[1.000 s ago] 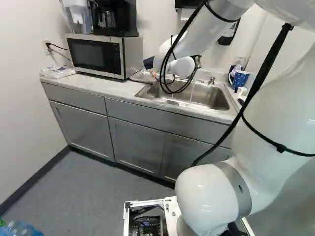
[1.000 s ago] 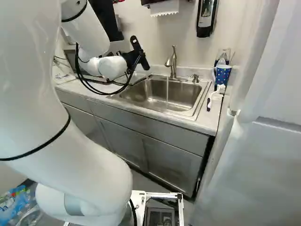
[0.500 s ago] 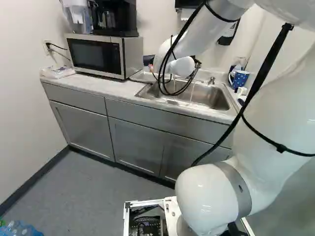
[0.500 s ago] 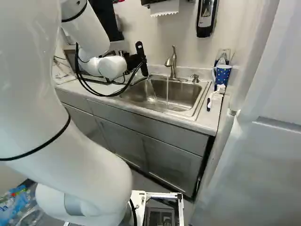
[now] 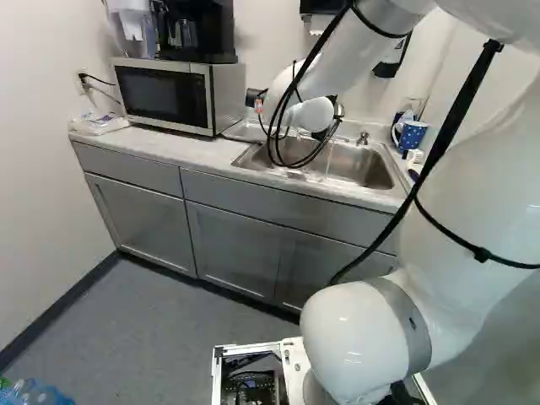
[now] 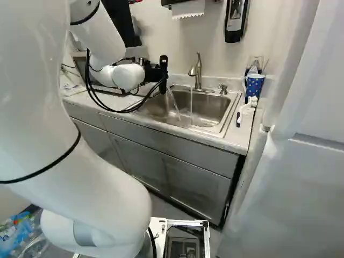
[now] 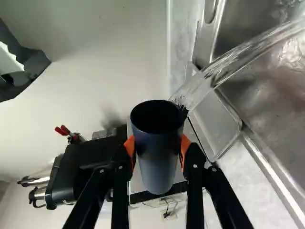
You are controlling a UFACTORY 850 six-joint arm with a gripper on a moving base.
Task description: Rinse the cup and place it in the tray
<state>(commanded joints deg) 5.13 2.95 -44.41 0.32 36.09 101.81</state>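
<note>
Nearest, the white arm (image 6: 97,177) is rising from the base and reaching over the surface (image 5: 177,150), its wrist hanging by the left end of the sink in the right base view. The jaws (image 7: 157,147) are standing apart by just the cup's width, the orange pads (image 7: 129,147) pressing from two sides on the dark cup (image 7: 157,164).

The cup is lying tipped between them, its long axis running across the line from pad to pad, and its mouth is letting a stream of water (image 6: 173,102) fall into the sink (image 6: 215,107). The rinse seems to be at its emptying-out; the next move is probably calling for a turn of the wrist once the water is spent.

Past the cup, on its sink side, what looks like the tray (image 7: 217,129) is lying low, right beside the basin, so the turn and the lowering are both depending on that short offset. Turning early could be wetting the surface.

Farther back, the faucet (image 6: 198,72) is running, and a dotted mug (image 6: 254,84) is standing beyond the basin's other end.
</note>
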